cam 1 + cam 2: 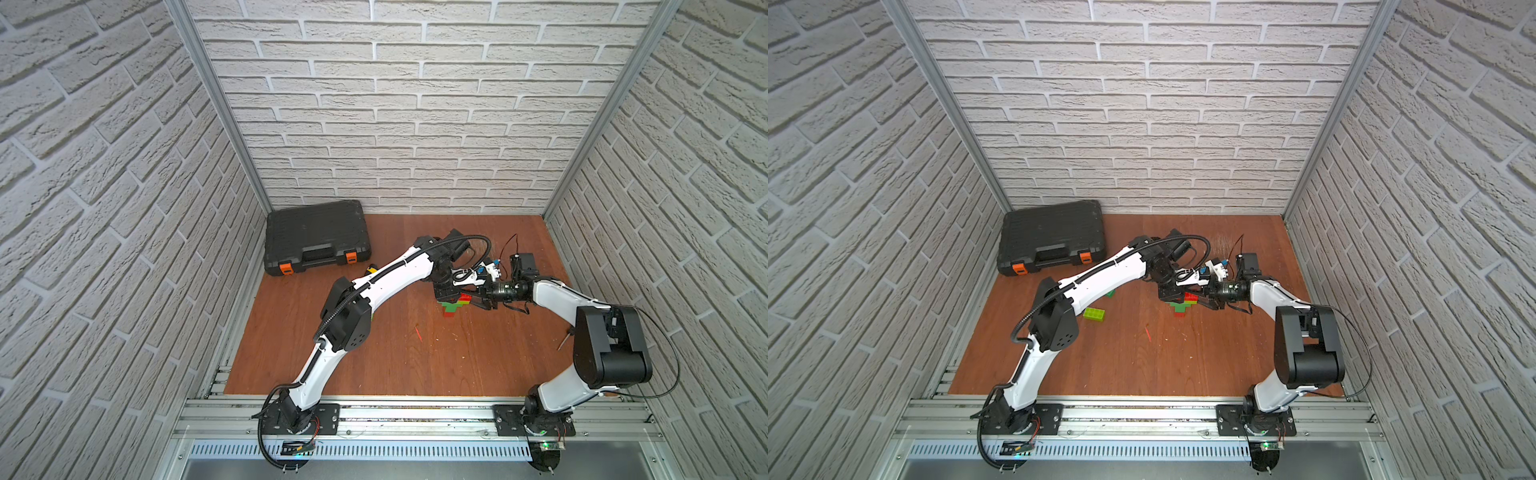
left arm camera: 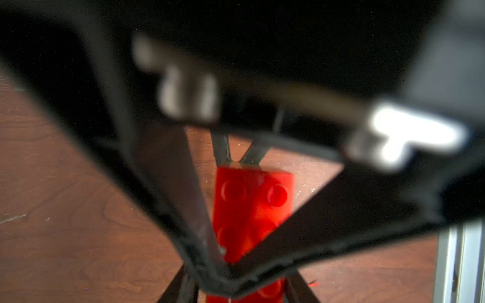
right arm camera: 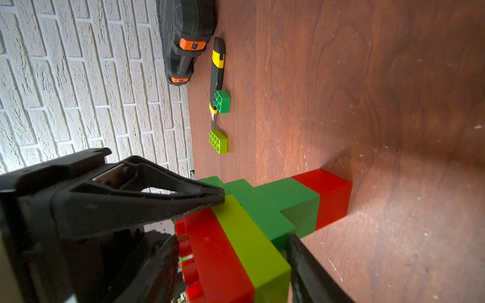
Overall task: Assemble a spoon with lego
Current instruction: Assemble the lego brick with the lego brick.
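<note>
The spoon (image 1: 453,306) (image 1: 1181,306) stands right of the table's middle: red, lime and green head rows (image 3: 262,217) narrowing to a green and red stem. Its top red brick (image 2: 252,199) shows studs in the left wrist view. My left gripper (image 1: 449,298) (image 2: 228,271) comes down on that brick, its blurred fingertips apart. One of its fingers (image 3: 170,199) crosses the right wrist view. My right gripper (image 1: 478,300) (image 3: 231,240) reaches in from the right and opens its fingers around the head. A loose lime brick (image 1: 1094,313) (image 3: 219,141) and a dark green brick (image 3: 223,101) lie to the left.
A black tool case (image 1: 318,241) (image 3: 186,34) with orange latches sits in the back left corner. A yellow-black utility knife (image 3: 217,70) lies beside the green brick. A small red scrap (image 1: 418,333) lies on the wooden table (image 1: 457,365). Brick-patterned walls enclose three sides.
</note>
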